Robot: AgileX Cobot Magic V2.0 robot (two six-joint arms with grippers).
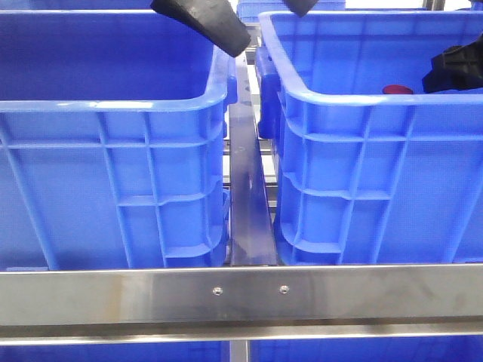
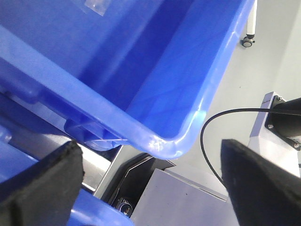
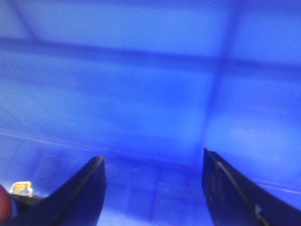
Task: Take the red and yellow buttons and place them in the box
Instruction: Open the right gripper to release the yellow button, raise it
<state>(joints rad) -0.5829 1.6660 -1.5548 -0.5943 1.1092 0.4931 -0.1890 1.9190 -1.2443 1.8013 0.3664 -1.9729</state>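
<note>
With its jaws spread and empty inside the right crate (image 1: pixel 355 151), the right gripper (image 3: pixel 153 188) sits near the red button (image 1: pixel 398 90) at upper right of the front view, a tiny, likely light, hard, slippery dome best pinched across its rim, while the left gripper (image 2: pixel 150 183) hangs open too.

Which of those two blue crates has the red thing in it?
The right crate: a red button peeks over its rim. The left crate shows none.

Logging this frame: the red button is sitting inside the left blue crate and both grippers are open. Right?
Not quite. The front view shows the red button inside the right blue crate, just behind its near rim, not the left one. The rest holds: the left gripper and the right gripper both stand open.
</note>
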